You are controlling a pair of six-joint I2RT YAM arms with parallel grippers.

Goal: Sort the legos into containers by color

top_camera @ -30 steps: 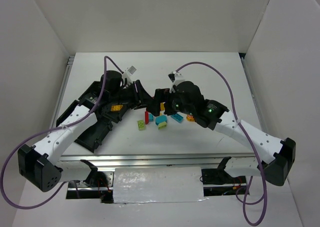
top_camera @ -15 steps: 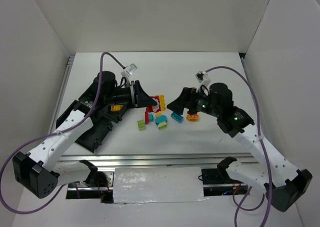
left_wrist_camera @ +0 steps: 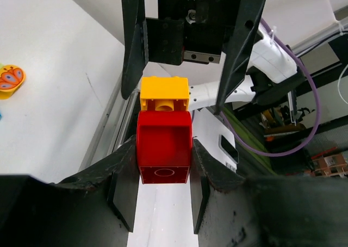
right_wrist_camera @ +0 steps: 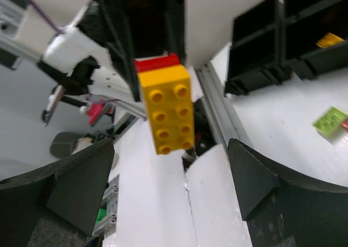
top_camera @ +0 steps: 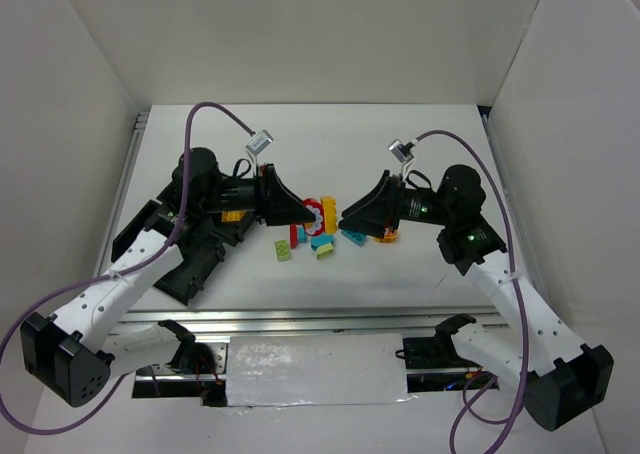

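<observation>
My left gripper (top_camera: pixel 303 212) is shut on a red lego (top_camera: pixel 313 211) and holds it above the table with a yellow lego (top_camera: pixel 327 212) stuck on its far end. In the left wrist view my left gripper (left_wrist_camera: pixel 163 149) clamps the red lego (left_wrist_camera: pixel 163 152), with the yellow lego (left_wrist_camera: pixel 164 94) beyond it. My right gripper (top_camera: pixel 348 217) faces that pair, open and a short way off. In the right wrist view the right gripper (right_wrist_camera: pixel 171 176) is wide open, with the yellow lego (right_wrist_camera: pixel 166 110) beyond its fingers. The black tray (top_camera: pixel 190 259) lies at the left.
Loose legos lie on the table below the grippers: lime green (top_camera: pixel 284 251), red (top_camera: pixel 295 234), cyan (top_camera: pixel 322 241), cyan (top_camera: pixel 352 236) and an orange piece (top_camera: pixel 384 236). One yellow lego (top_camera: pixel 231 215) lies in a tray compartment. White walls surround the table.
My right gripper, close against the red-and-yellow pair a second ago, has stayed open and moved to the right. My left gripper keeps the pair and has risen.
</observation>
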